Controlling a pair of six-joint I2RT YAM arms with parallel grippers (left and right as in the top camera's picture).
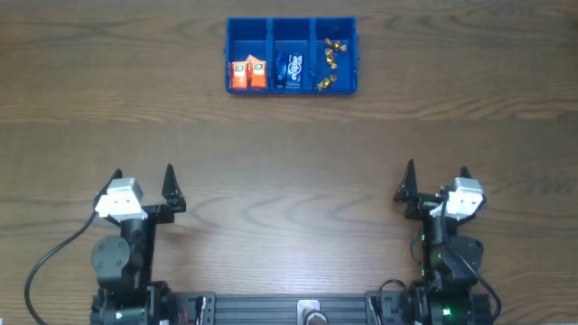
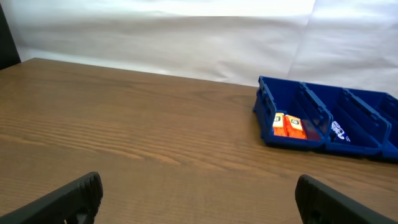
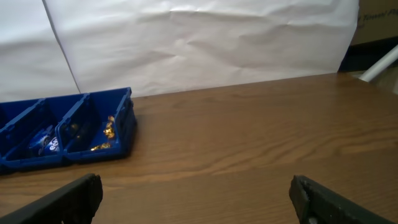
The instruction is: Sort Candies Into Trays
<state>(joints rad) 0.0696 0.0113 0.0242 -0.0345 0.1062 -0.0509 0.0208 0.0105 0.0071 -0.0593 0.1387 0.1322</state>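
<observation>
Wooden table [image 1: 289,162], blue three-compartment tray [image 1: 228,54] at far centre, left gripper [image 1: 144,171] near left and right gripper [image 1: 438,168] near right (both well apart from the tray), fingers spread wide, orange candies [image 1: 247,74] in the left compartment, gold candies [image 1: 330,59] in the right, blue candy [image 1: 290,68] in the middle.

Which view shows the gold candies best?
Top view: the gold candies lie spread out, seen from above, in the blue tray's right compartment. Right wrist view catches them side-on, partly behind the tray wall. Left wrist view catches the tray's other compartments.
</observation>
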